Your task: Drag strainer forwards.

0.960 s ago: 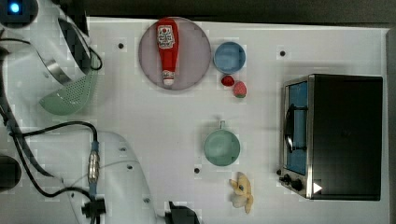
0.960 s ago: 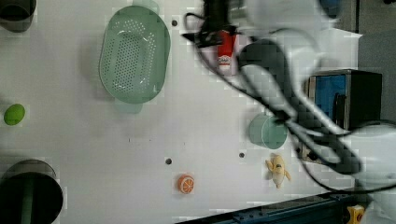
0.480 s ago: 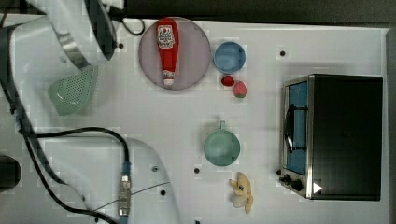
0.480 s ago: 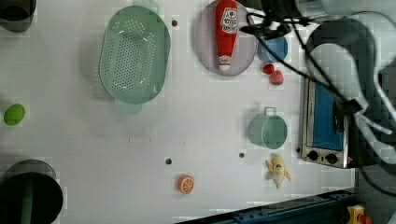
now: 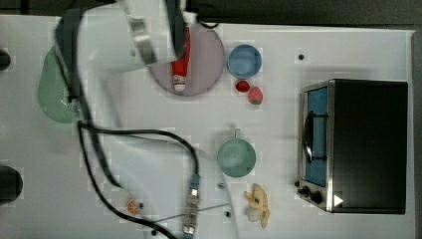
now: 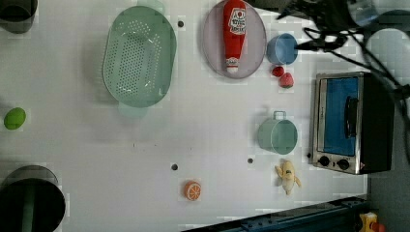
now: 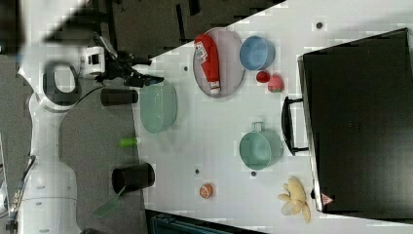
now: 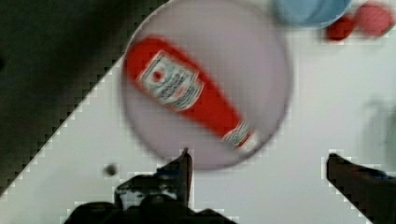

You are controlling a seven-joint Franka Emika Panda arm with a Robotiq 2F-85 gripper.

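Gripper (image 8: 257, 161) fingers apart, empty, above plate (image 8: 261, 60) with ketchup bottle (image 8: 191, 100), strainer (image 6: 139, 57) apart beside plate

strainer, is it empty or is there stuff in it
Empty. In the left view the strainer sits upright on the table, its perforated floor bare, with nothing lying inside it.
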